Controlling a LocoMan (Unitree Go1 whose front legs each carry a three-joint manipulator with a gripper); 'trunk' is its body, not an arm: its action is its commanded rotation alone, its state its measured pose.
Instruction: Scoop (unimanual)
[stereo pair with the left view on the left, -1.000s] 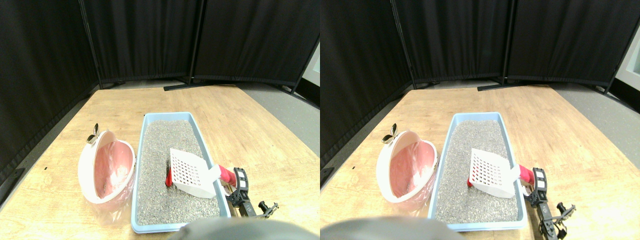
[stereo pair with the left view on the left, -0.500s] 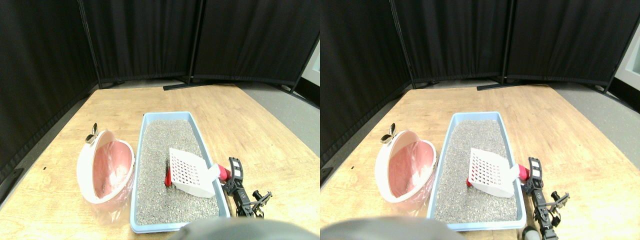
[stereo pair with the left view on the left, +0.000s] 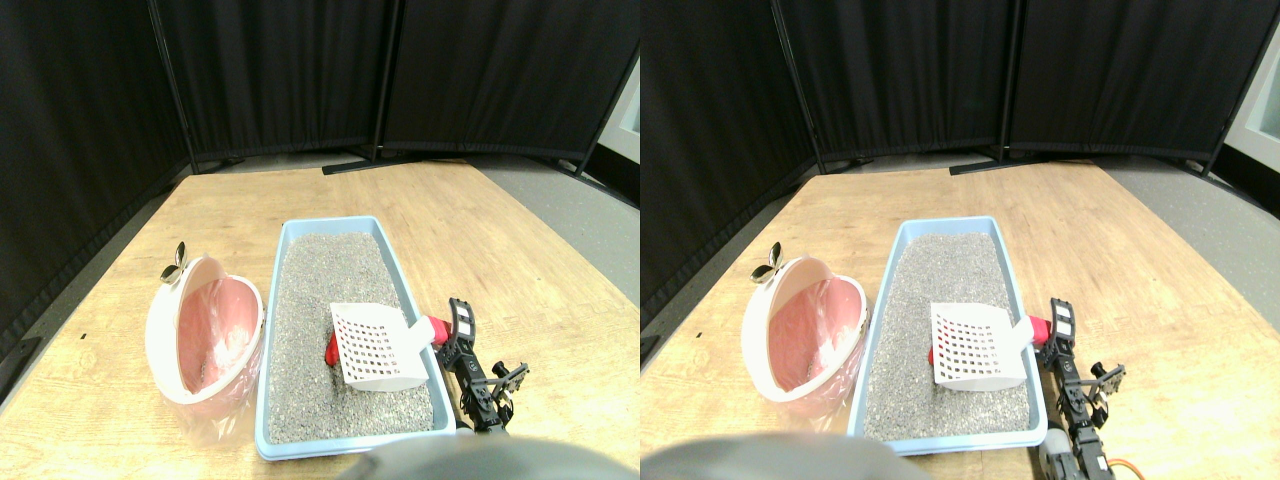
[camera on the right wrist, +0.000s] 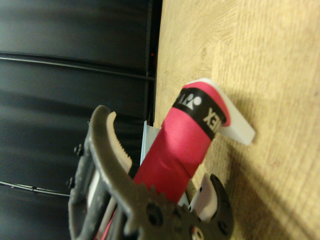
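A long blue litter tray filled with grey litter lies on the wooden worktop. A white slotted scoop rests on the litter in the near half of the tray, with its blade over the grey grains. Its handle, wrapped in red tape, goes out over the tray's right rim. Under the scoop's left edge a small red and dark thing shows on the litter; what it is cannot be told.

The right tool stands just beside the tray's right rim, at the end of the red handle. In the wrist view the red handle passes between the dark toothed jaws, and the tool appears closed on it.

On the other side of the tray, touching its left wall, stands a pink and white bin with a thin plastic liner inside. Behind the tray, black curtains close the far edge of the worktop.
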